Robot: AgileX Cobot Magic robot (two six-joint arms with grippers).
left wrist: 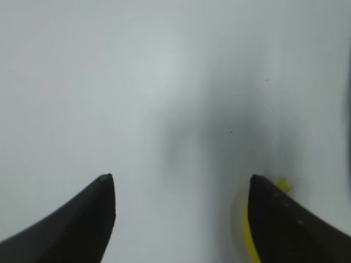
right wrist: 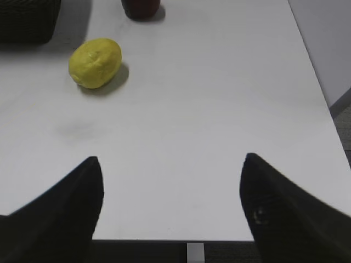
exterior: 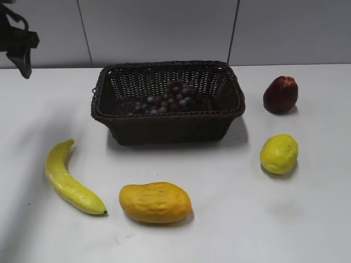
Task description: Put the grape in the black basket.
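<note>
Nearest the exterior camera we see a mango [exterior: 156,202] and a banana [exterior: 70,179] lying on the white desk [exterior: 230,219], mango just right of the banana's tip.

Next row back: a lemon [exterior: 279,154] on the right. Behind it, a dark red fruit [exterior: 281,95], apart from the lemon.

Centre, further back: the black basket [exterior: 164,127], upright on the desk. The grape [exterior: 170,98] lies inside it, on the basket floor, cluster running from centre-left toward the rear right. Task thing is in the basket, not in either claw.

Left claw [exterior: 21,41]: in the exterior view we only see a dark piece of it at the top-left corner, raised above the desk, well apart from the basket and the grape. In the left wrist view the left claw [left wrist: 181,181] has its two fingers spread wide with nothing between them, only blurred white desk below. A sliver of yellow shows beside the right-hand finger [left wrist: 285,224]; too blurred for us to say more than that it matches the banana colour.

Right claw [right wrist: 170,159]: visible only in its wrist view. Fingers spread wide, empty, hovering over the near desk edge. Ahead of it we see the lemon [right wrist: 95,62], then the dark red fruit [right wrist: 141,7] at the top edge, and a corner of the black basket [right wrist: 27,22] at top left. Grape not visible from there; right claw is well apart from the basket.
</note>
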